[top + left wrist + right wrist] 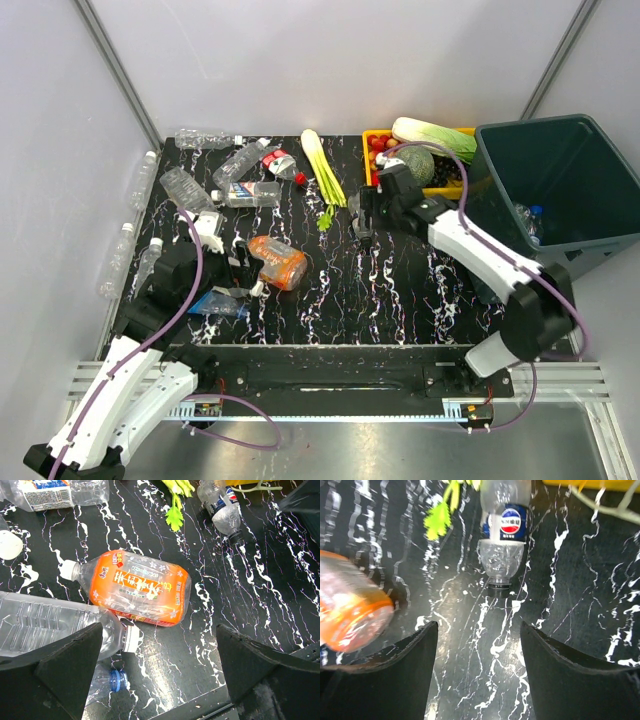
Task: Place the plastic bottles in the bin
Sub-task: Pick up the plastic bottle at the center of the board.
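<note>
The orange plastic bottle [135, 587] lies on its side on the black marbled table [240, 595], just ahead of the left gripper [160, 650]. That gripper's fingers are spread wide and hold nothing. The bottle's long axis runs across the gap, white cap to the gripper's left. A blue-labelled bottle [504, 525] lies ahead of the right gripper [477, 650], partly open and empty, its neck pointing back toward the fingers.

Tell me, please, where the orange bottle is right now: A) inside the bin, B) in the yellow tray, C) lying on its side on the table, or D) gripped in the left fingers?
C: the orange bottle lies on its side on the black table, nothing gripping it.
</note>
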You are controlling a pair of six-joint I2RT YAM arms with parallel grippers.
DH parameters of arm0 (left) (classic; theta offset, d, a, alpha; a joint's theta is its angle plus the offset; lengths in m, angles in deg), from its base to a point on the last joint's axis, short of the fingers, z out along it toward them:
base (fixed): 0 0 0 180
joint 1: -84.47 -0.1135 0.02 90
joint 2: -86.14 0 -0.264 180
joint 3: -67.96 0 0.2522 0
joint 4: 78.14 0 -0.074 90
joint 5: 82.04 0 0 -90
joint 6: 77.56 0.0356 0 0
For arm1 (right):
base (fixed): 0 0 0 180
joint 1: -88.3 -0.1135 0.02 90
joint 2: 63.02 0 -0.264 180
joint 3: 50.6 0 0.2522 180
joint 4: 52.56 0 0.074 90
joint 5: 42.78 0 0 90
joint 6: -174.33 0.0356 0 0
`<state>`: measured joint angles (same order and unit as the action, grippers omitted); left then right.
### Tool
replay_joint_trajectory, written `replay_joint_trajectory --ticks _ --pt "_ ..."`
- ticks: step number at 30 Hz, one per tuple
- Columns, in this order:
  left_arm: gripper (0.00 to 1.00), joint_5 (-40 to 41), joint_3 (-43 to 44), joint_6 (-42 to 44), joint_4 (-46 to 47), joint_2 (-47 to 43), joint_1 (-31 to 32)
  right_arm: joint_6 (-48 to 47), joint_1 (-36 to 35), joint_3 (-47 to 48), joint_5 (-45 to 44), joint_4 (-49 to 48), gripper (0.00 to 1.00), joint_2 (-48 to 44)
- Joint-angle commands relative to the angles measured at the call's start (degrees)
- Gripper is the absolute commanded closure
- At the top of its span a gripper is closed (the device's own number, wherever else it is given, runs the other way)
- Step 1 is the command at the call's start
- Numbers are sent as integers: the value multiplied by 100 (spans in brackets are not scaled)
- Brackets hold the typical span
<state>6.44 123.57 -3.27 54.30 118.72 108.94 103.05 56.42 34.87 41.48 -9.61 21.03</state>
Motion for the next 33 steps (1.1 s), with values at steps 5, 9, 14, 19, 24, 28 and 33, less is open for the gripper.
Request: replay_joint_trajectory --ticks 5,9,14,19,24,28,33 --pt "1 -15 8 -12 181 -15 23 123 -29 46 -279 -774 28 1402" --pt "1 29 -18 -20 190 -111 23 149 -20 203 -103 -766 26 1868" --pt "1 -76 -1 -12 181 -41 23 132 -20 239 -489 -862 28 2211" --pt "1 -24 -27 -12 199 -94 23 62 -29 441 -446 -836 32 2616" --pt "1 -15 -10 -12 181 -32 32 9 -29 406 -490 -959 40 2678" --pt "1 11 -10 -12 163 -41 32 -35 -29 318 -507 -959 51 2643" --pt "1 46 -10 -20 172 -50 32 -9 -29 178 -411 -933 61 2336"
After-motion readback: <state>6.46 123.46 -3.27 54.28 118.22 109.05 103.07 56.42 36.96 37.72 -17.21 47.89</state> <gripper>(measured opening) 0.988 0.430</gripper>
